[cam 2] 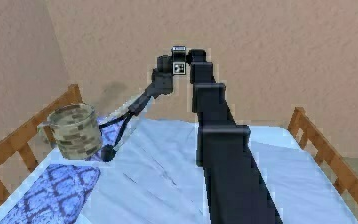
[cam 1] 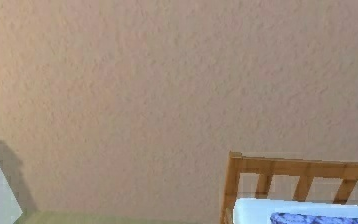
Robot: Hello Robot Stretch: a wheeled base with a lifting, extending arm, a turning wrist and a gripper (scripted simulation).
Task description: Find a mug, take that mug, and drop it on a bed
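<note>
Forward view offers a rough, pinkish-tan plaster wall [cam 1: 167, 90] and, in its lower right corner, a slatted wooden headboard [cam 1: 287, 172] with white bedding [cam 1: 252, 210] under it.

Arm side view adds what that one lacks: the dark, square-section arm [cam 2: 222, 150] reaches out over the bed [cam 2: 157, 165], whose pale sheet lies in flat creases between wooden end rails [cam 2: 27, 130]; the gripper [cam 2: 109, 148] slants down from the arm's far end, its two thin fingers pointing toward the bed's left end; at that end, near the corner by the rail, is the mug [cam 2: 75, 130], a squat tan cylinder with a woven, basket-like surface, just beside a blue patterned pillow [cam 2: 57, 190]; whether the mug rests on the bed or is held cannot be told, nor can how the jaws stand.
</note>
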